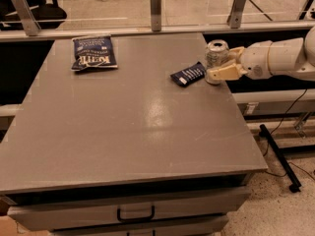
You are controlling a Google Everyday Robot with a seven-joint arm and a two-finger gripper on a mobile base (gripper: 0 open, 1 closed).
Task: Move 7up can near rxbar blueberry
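The 7up can (216,54) is a silvery can with a shiny top, standing upright on the grey table (123,132) near its right edge. The rxbar blueberry (188,74) is a small flat dark-blue bar lying just left of the can, almost touching it. My gripper (227,62) reaches in from the right on a white arm. One tan finger (222,73) lies in front of the can and the other (237,51) behind it, so the can sits between them.
A larger dark-blue chip bag (92,52) lies at the table's far left. A rail with metal posts (155,2) runs behind the table. A drawer handle (135,214) shows below the front edge. The table's right edge is close to the can.
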